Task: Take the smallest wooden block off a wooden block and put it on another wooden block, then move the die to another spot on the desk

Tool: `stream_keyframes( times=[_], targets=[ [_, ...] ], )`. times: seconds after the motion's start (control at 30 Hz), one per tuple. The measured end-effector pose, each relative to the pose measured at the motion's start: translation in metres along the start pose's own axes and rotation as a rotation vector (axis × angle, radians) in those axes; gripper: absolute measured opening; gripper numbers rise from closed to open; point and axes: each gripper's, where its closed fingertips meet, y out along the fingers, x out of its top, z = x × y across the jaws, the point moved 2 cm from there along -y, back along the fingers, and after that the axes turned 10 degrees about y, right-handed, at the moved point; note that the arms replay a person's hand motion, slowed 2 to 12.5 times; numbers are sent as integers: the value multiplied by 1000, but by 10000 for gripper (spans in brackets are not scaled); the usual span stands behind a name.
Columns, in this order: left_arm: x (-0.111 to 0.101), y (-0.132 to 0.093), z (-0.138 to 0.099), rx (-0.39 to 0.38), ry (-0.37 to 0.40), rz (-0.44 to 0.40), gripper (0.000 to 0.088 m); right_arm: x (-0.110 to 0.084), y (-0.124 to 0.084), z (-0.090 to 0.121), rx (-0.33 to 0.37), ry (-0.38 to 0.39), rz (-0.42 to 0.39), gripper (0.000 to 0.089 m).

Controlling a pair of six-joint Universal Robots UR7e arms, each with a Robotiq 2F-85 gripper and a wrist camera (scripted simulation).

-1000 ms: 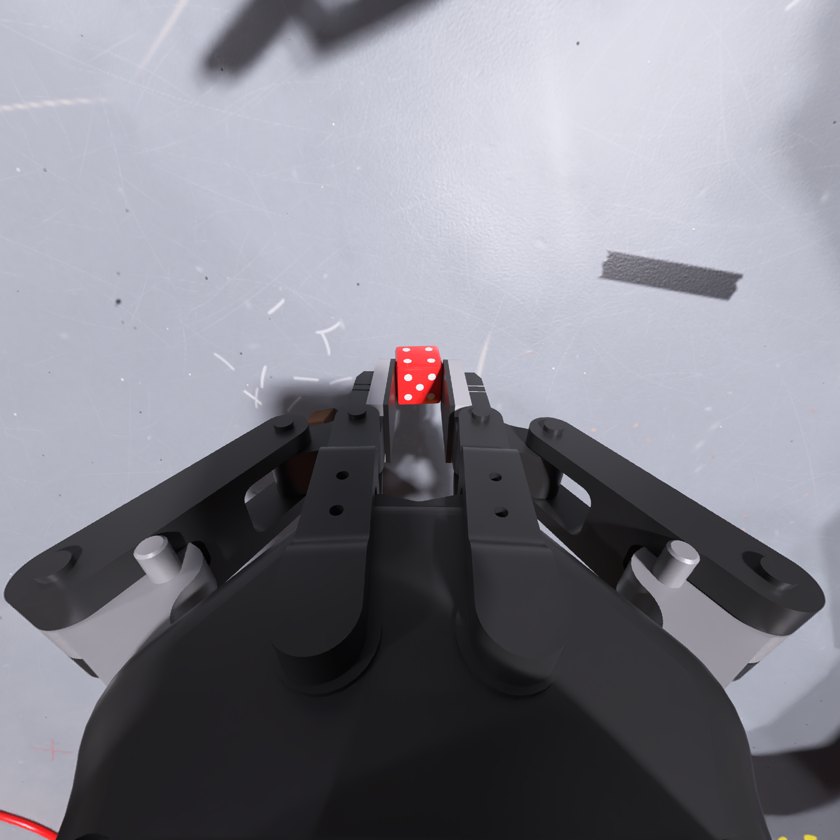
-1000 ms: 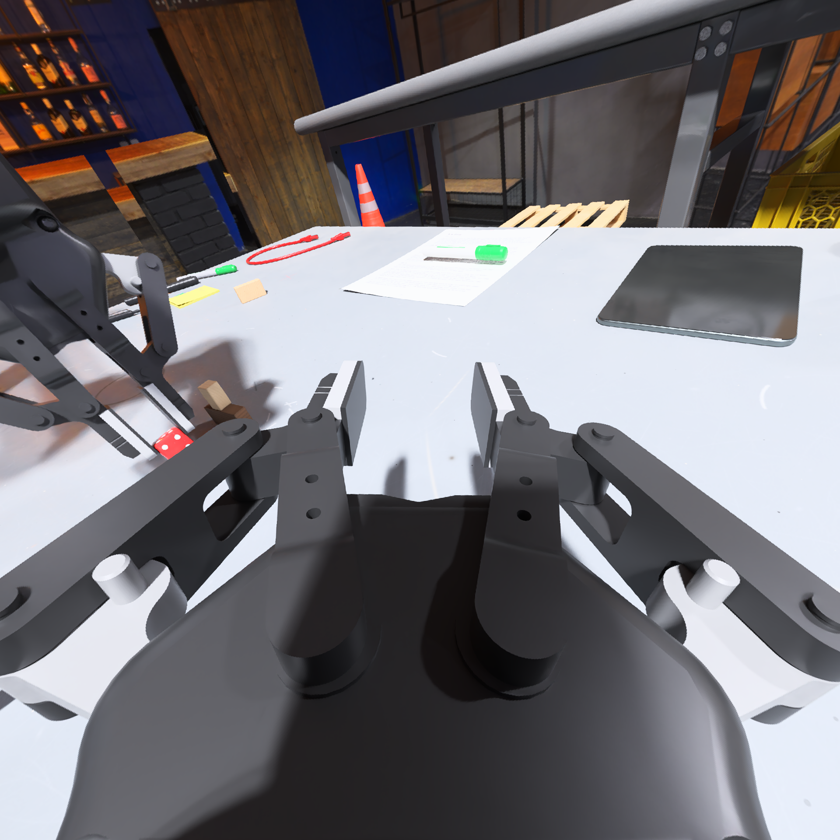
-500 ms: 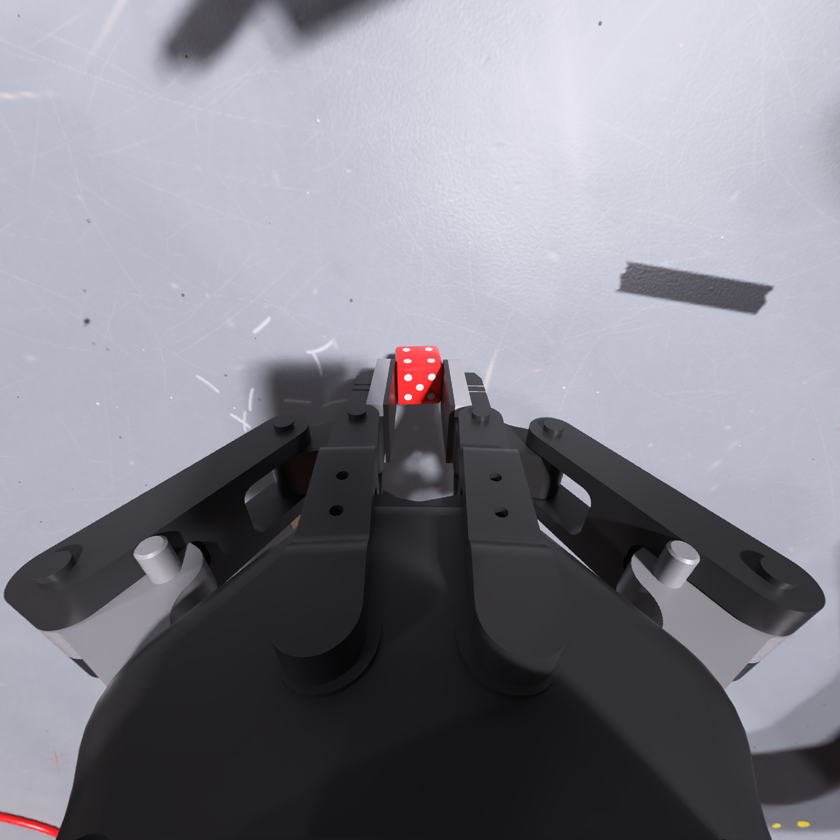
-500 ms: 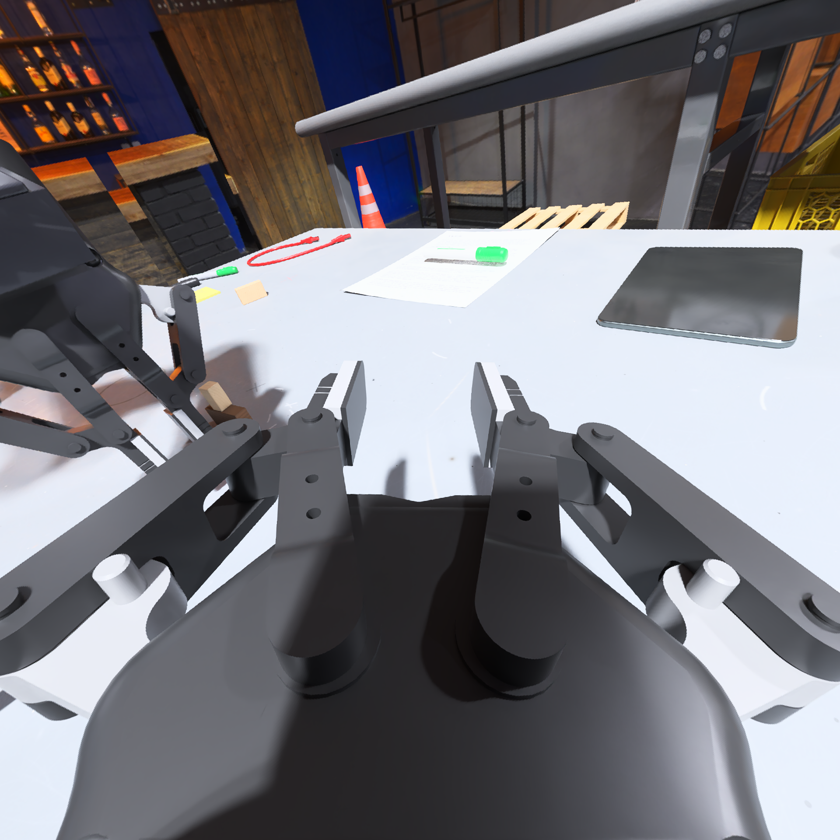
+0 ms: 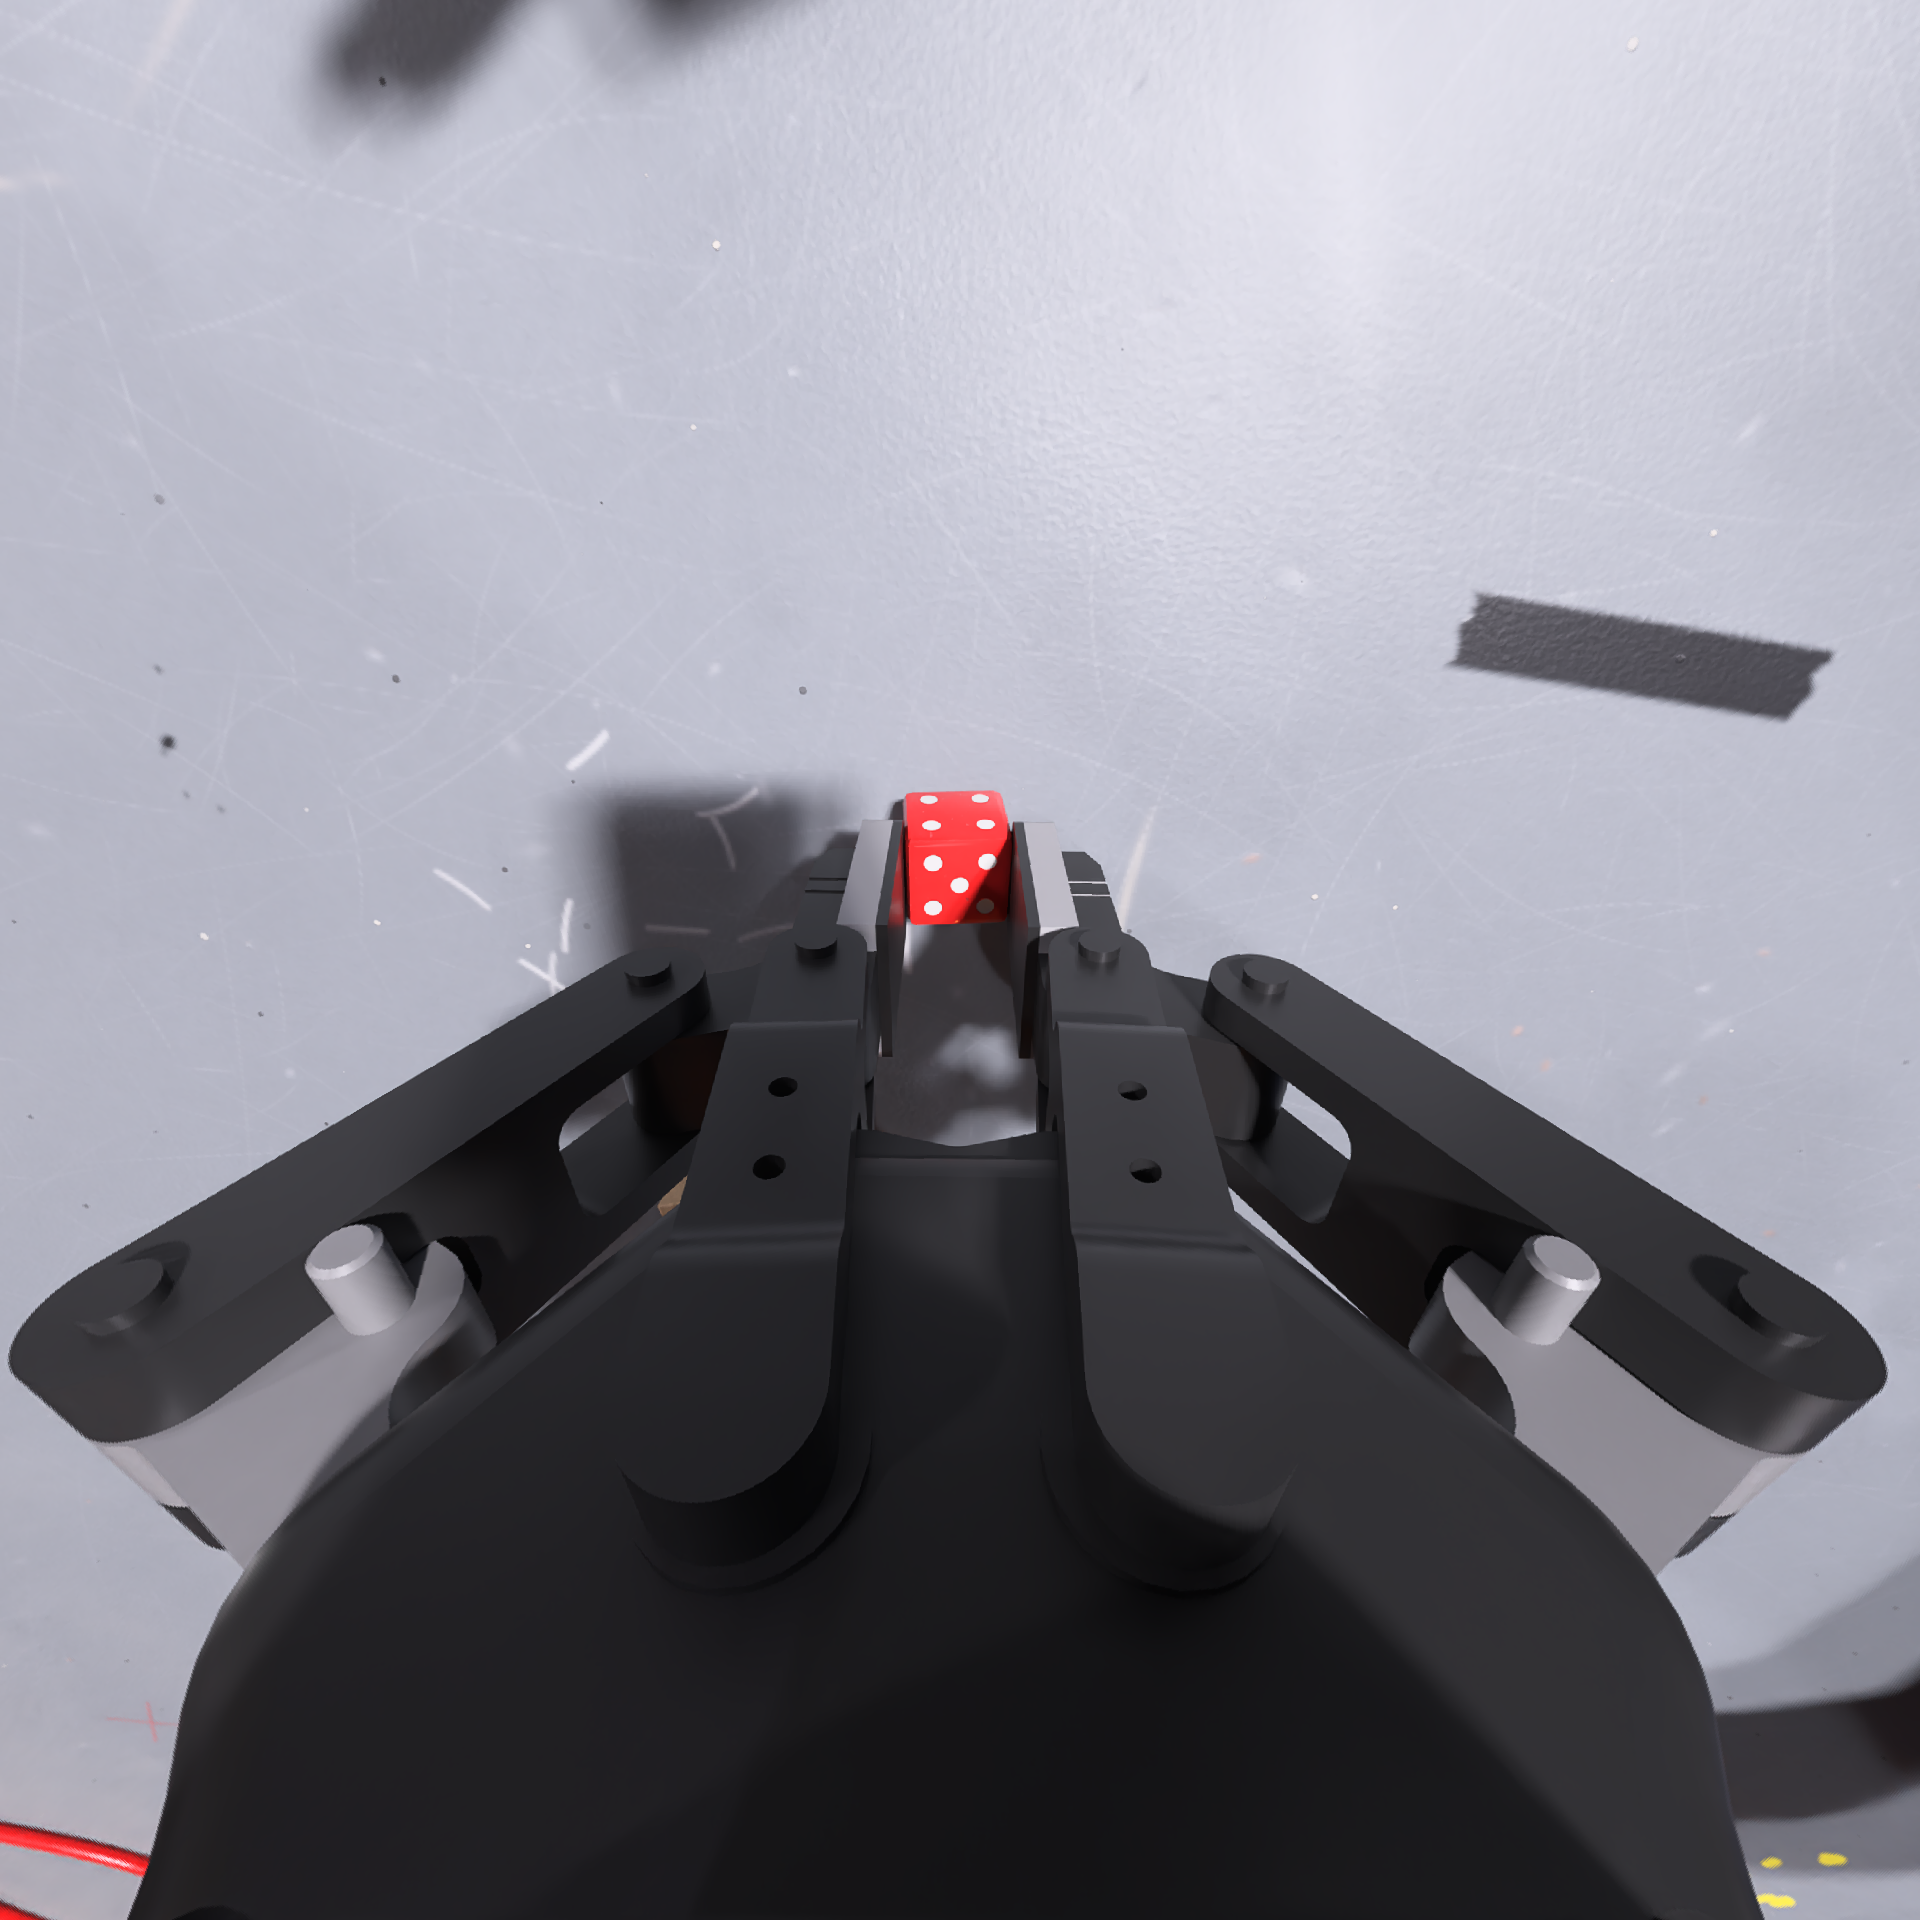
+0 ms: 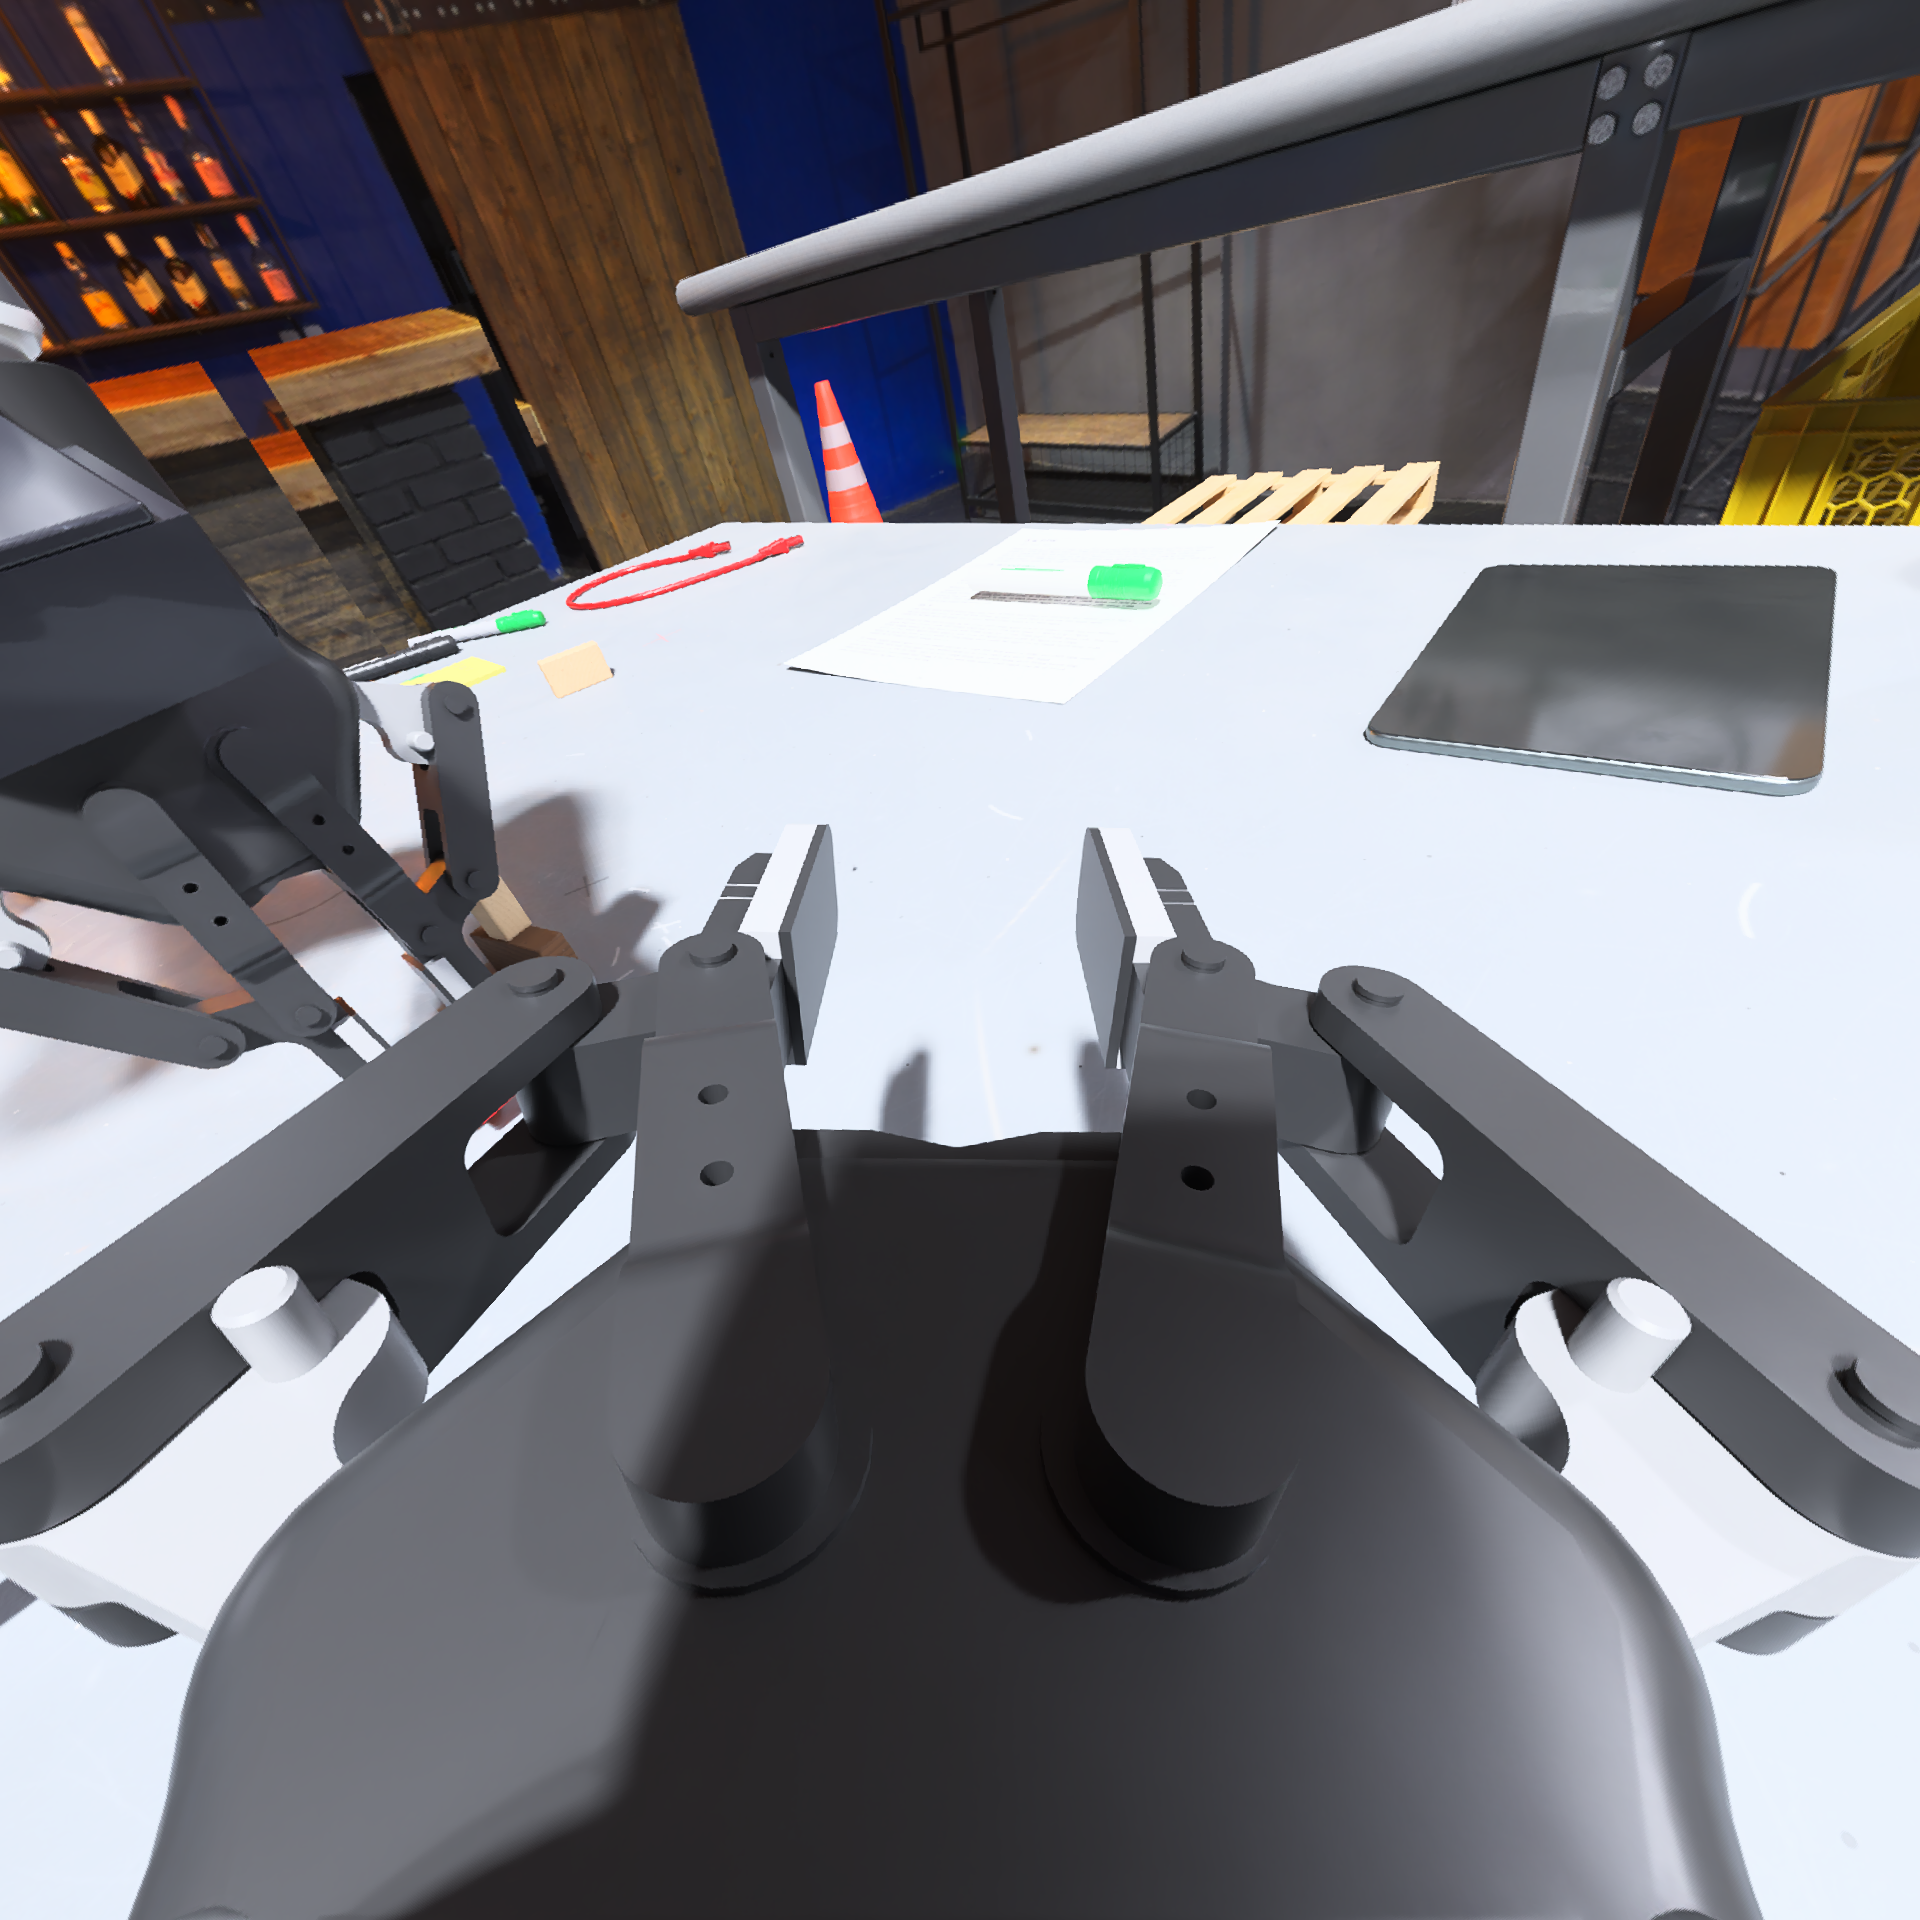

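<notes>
Gray desk lies below. Left claw pinches the red die, still to set down toward 12 o'clock. Right claw gapes, holding nothing.

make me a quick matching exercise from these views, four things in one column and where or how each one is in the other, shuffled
Things:
1. die
2. right gripper
3. red cable
4. dark tablet

Place or state:
A. lies flat on the desk, off to the right in the right wrist view
B. open, nothing between its fingers
C. clamped between the left gripper fingers
D. looped near the desk's far edge, beside a green-capped marker

Pairs: 1-C, 2-B, 3-D, 4-A
</notes>
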Motion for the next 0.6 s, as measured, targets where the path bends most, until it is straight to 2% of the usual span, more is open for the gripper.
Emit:
stream_keyframes(
  times=[0.6],
  targets=[
    [-2,4,0,-8,-3,13,181,0,0,0,0,-1,2,422]
  ],
)
